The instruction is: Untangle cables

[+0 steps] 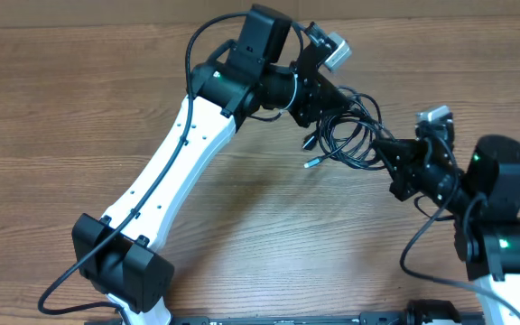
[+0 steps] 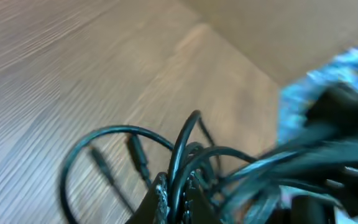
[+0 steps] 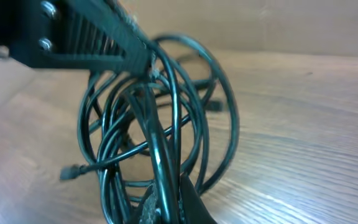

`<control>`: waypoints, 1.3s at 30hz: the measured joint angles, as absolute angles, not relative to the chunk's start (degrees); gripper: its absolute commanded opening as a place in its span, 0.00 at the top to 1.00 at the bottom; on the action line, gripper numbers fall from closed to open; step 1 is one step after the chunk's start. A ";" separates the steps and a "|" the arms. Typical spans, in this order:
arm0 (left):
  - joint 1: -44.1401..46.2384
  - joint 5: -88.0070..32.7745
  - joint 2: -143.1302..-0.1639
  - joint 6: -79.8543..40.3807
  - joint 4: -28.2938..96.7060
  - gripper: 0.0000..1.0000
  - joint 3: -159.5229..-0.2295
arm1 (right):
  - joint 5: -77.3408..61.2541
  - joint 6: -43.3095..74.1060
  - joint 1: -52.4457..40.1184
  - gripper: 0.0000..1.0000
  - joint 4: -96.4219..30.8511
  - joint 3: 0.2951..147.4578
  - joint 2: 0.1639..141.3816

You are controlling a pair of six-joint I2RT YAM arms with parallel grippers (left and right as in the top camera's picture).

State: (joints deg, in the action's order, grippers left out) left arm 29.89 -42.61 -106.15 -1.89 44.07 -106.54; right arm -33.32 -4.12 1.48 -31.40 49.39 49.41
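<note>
Bunched in upright loops over the wooden table: the cables, clamped from opposite sides by left gripper and right gripper, both closed tight on strands. Hidden from overhead by the wrists, those grips; plain in the wrist views, with strands pinched between fingers and a loose plug sticking out left

One left tool, one right tool, one cable tangle.
</note>
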 measured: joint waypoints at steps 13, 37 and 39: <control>27.77 -29.10 -106.15 -18.98 48.84 0.96 -106.54 | -17.69 8.82 1.41 0.96 -31.73 49.39 41.69; 22.72 -43.55 -106.15 -5.43 47.07 0.96 -106.54 | -14.04 15.62 1.50 0.10 -31.53 49.39 41.34; 22.72 -45.84 -106.15 -2.83 47.07 0.96 -106.54 | -15.64 13.82 1.52 0.10 -30.92 49.39 41.34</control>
State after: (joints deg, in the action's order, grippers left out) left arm 22.72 -45.84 -106.15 -2.83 47.07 -106.54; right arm -15.64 13.82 1.52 -30.92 49.39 41.34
